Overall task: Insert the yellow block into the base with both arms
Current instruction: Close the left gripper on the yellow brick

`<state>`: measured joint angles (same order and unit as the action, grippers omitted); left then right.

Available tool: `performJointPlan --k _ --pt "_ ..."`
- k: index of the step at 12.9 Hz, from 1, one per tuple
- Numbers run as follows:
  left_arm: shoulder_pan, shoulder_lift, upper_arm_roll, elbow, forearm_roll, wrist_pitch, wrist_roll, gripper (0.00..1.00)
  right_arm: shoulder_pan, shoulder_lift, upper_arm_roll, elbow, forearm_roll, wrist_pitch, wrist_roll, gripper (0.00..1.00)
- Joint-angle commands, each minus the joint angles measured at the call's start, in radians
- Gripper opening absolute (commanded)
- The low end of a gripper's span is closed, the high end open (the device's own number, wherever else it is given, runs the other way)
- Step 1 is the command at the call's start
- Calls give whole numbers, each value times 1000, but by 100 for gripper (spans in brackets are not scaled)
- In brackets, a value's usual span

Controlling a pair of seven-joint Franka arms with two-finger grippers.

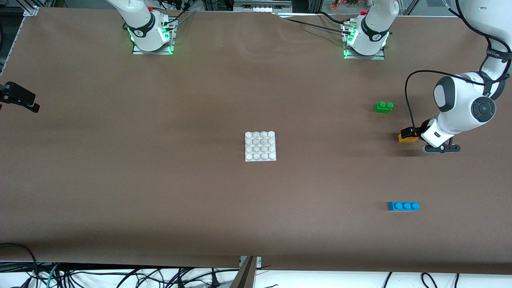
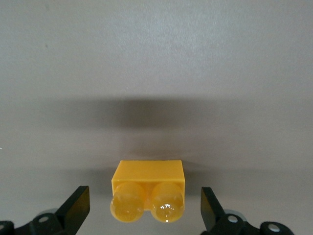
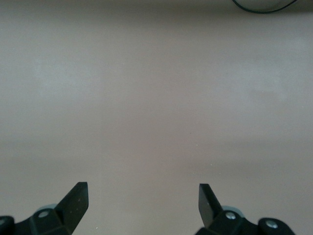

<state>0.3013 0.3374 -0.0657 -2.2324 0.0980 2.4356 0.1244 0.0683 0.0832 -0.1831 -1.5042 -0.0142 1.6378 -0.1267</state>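
The yellow block (image 1: 407,138) is a small yellow-orange plastic brick with two round studs on its top, lying on the brown worktop (image 1: 160,192) toward the left arm's end, well apart from the worktop's edge nearest the front camera. In the front view only a sliver of it shows, half covered by the black tip of the left gripper (image 1: 409,133). The left wrist view gives what the front view hides: the whole yellow block (image 2: 148,190), its two glossy studs facing the camera and its flat side resting on the worktop, sitting between the two black fingers (image 2: 76,205) with clear gaps on both sides. The left gripper (image 2: 145,204) is spread wide around the brick and touches it on neither side.

The base (image 1: 260,146), a flat white square plate with a four-by-four grid of round studs, lies near the middle of the worktop, well apart from the yellow block. A green two-stud brick (image 1: 383,107) sits farther from the front camera than the yellow block, and a blue three-stud brick (image 1: 403,206) lies nearer to it.

The right gripper (image 1: 18,97) waits over the worktop's edge at the right arm's end. The right wrist view shows its fingers (image 3: 74,201) wide apart over bare worktop, holding nothing, which the front view does not make plain.
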Motion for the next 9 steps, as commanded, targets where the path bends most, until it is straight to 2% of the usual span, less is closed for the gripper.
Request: performJointPlan --k 1,3,5,7,9 --pt "-2 -6 -2 -10 -18 5 11 100 -12 -8 10 -5 -13 -7 -5 100" --pt "-2 -5 -2 -10 -18 5 11 95 -12 -7 10 -5 -15 -7 -5 100" --pt "-2 -2 -2 -10 -18 5 11 70 -12 -7 10 -5 -15 -9 -5 100" --pt "-2 5 -3 -9 -20 5 9 51 -10 -5 11 -5 -17 -7 -4 100" --pt "-2 3 -3 -9 -20 3 11 38 -10 -5 11 -5 -15 -7 -4 100"
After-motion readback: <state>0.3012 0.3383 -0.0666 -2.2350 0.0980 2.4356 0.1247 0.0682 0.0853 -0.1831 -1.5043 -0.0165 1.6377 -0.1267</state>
